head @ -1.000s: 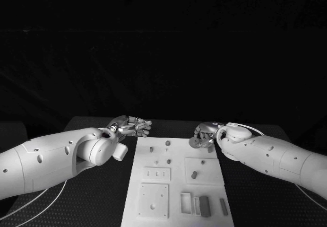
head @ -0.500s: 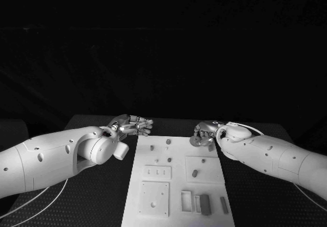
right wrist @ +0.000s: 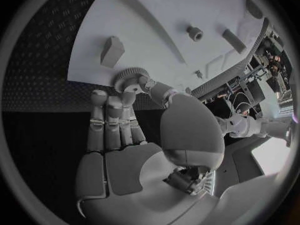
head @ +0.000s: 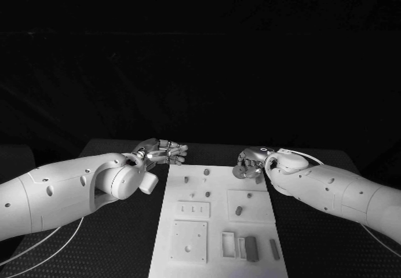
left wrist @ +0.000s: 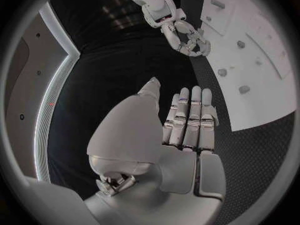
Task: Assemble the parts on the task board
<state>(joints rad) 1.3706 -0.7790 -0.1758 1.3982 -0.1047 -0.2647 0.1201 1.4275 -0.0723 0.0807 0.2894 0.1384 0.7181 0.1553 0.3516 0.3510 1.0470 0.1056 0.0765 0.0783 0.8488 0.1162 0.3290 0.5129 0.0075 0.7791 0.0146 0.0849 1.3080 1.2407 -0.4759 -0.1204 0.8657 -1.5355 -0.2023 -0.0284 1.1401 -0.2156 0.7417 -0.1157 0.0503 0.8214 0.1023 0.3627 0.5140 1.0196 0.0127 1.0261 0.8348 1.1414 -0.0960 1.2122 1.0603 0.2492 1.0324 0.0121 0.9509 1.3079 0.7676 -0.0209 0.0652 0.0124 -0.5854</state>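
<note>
Lying lengthwise at the centre of the black table (head: pixel 125 231), the white task board (head: pixel 219 220) is seen in the head view, its far edge toward 12 o'clock.

- Left hand (head: pixel 164 153): held above the table at the board's far corner, about 10 o'clock from the board's centre. In the left wrist view the left hand (left wrist: pixel 187 122) is seen with fingers straight and side by side, the thumb apart from them, nothing held.
- Right hand (head: pixel 250 164): held over the board's far corner at about 1 o'clock. In the right wrist view the right hand (right wrist: pixel 119 117) is seen pinching a small toothed gear (right wrist: pixel 130 78) between thumb and fingertips — the gear hangs at the board's edge.
- Parts on the board, head view: small pegs (head: pixel 206 172) standing near the far end; a dark slug (head: pixel 238 211) in a raised square block at 3 o'clock; a grey bar (head: pixel 251 250) and a thinner grey strip (head: pixel 275 249) lying side by side at the near end, about 5 o'clock.
- Square plate with several holes (head: pixel 189 240): at 7 o'clock on the board.
- Parts near the gear, right wrist view: a wedge-shaped block (right wrist: pixel 112 51) and a small round bushing (right wrist: pixel 194 33), both resting on the board and apart from the hand.
</note>
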